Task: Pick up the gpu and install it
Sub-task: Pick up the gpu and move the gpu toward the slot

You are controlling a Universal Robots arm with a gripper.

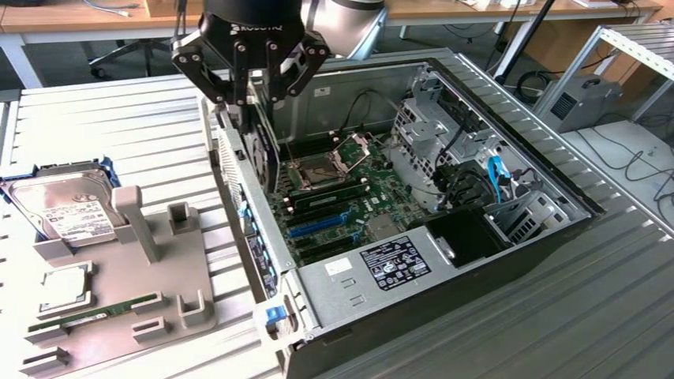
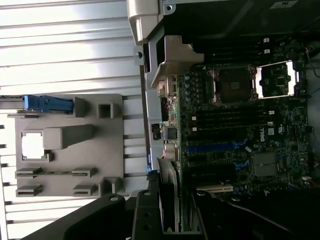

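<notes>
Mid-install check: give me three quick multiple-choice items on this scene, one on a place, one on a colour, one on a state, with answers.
1. Where is the gpu?
A) on the grey fixture
B) in the end effector, on edge at the computer case wall
C) flat on the table

2. One long slot on the motherboard is:
A) blue
B) red
C) yellow

3. The computer case is:
A) closed
B) upside down
C) open, board showing

Answers: B, the card hangs gripped in the end effector; A, one long slot is a blue strip; C, the motherboard lies exposed.
</notes>
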